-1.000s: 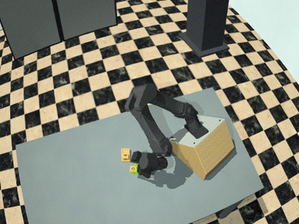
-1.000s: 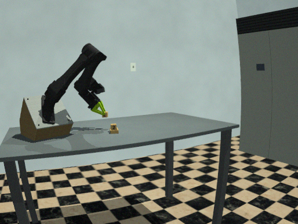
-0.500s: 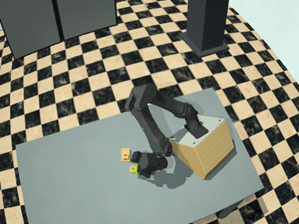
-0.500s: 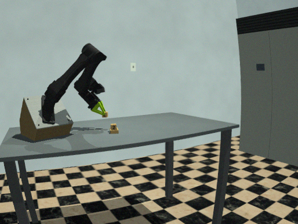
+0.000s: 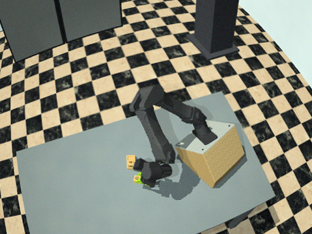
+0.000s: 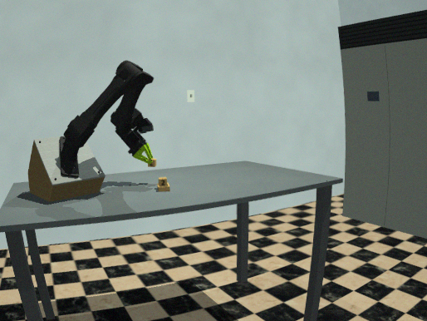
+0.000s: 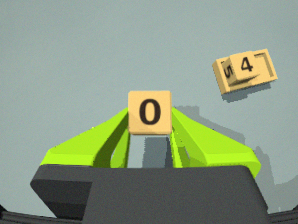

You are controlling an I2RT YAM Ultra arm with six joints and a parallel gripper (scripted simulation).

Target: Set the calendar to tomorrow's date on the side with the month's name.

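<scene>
The hand pinched a small wooden cube between its green fingers, holding it in the air above the desk, with the face marked 0 turned toward the wrist camera. The tray, with the other cube still in it showing a 4, sat on the desk a little beyond the raised cube and to its right in the wrist view; that cube's side showed a 5.

The cube looked light, rigid and smooth-sided, so it would likely neither crush nor sag, though a hard block could twist or slip in a shallow pinch. The grip lay on two opposite flat faces, near the fingertips, which seemed the sound place to take it: squarely across the middle, leaving the numbered faces free to read. The tray appeared light and shallow too, and probably easy to nudge when the cube goes back in beside its partner.
</scene>
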